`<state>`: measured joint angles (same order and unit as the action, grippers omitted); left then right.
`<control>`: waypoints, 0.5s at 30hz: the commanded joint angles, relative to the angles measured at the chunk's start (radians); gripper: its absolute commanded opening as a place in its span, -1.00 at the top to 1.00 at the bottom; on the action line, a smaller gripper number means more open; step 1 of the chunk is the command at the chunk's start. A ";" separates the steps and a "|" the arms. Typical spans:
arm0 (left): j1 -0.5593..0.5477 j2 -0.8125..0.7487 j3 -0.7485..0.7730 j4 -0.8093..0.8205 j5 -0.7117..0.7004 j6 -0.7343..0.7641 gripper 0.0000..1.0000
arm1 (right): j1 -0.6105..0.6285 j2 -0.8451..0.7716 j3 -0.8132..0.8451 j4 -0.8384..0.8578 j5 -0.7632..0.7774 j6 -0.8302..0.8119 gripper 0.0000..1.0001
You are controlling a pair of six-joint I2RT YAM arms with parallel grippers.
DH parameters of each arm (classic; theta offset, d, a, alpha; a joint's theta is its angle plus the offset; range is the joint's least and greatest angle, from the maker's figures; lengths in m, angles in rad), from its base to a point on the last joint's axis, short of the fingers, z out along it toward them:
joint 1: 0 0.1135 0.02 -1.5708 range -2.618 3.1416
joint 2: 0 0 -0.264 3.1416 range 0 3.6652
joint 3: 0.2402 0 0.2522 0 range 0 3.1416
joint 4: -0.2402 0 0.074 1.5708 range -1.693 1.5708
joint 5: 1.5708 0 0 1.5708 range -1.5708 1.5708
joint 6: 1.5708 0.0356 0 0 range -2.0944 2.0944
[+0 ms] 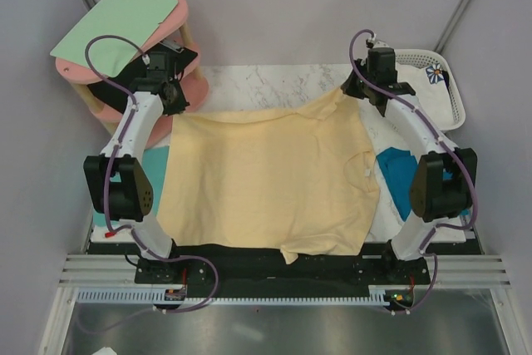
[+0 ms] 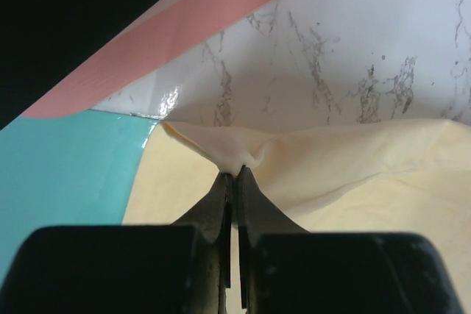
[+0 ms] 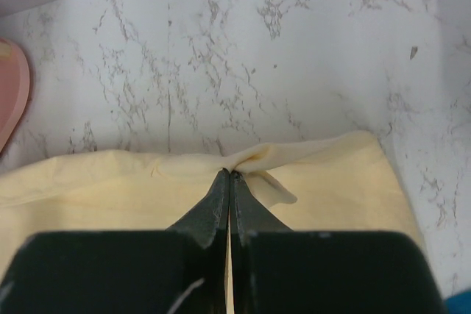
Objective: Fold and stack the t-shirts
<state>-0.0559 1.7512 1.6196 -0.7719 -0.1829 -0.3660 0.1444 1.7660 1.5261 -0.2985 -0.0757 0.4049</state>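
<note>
Both grippers clenched on the pale yellow t-shirt (image 1: 266, 180): left gripper (image 2: 235, 172) pinches its far-left corner, right gripper (image 3: 230, 173) its far-right corner. Shirt lies spread over marble table (image 1: 274, 81). Teal-blue t-shirt (image 1: 397, 170), seemingly folded, lies just beside its right edge.

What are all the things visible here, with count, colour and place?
yellow t-shirt: one, pale yellow, spread mid-table
teal-blue t-shirt: one, teal-blue, right of it
flower-print cloth: one, colour unclear, in the basket
basket: one, white, far right
turquoise board: one, turquoise, left of the yellow t-shirt
pink stand: one, pink, far left
green sheet: one, green, on the stand
table: one, white marble, under everything
left pincer: one, black, shut on yellow t-shirt's far edge
right pincer: one, black, shut on the same edge
</note>
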 commanded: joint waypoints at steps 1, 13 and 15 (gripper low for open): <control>0.019 -0.087 -0.050 0.039 -0.043 0.010 0.96 | -0.006 -0.155 -0.098 -0.014 -0.055 0.026 1.00; 0.018 -0.174 -0.133 0.022 -0.033 0.059 0.96 | -0.008 -0.361 -0.213 -0.194 -0.045 0.020 1.00; 0.018 -0.188 -0.171 0.020 -0.033 0.065 0.96 | -0.006 -0.373 -0.230 -0.240 -0.055 0.025 1.00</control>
<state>-0.0395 1.6199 1.5005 -0.7662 -0.2081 -0.3485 0.1398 1.4364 1.3323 -0.4465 -0.1204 0.4194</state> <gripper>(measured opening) 0.034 0.007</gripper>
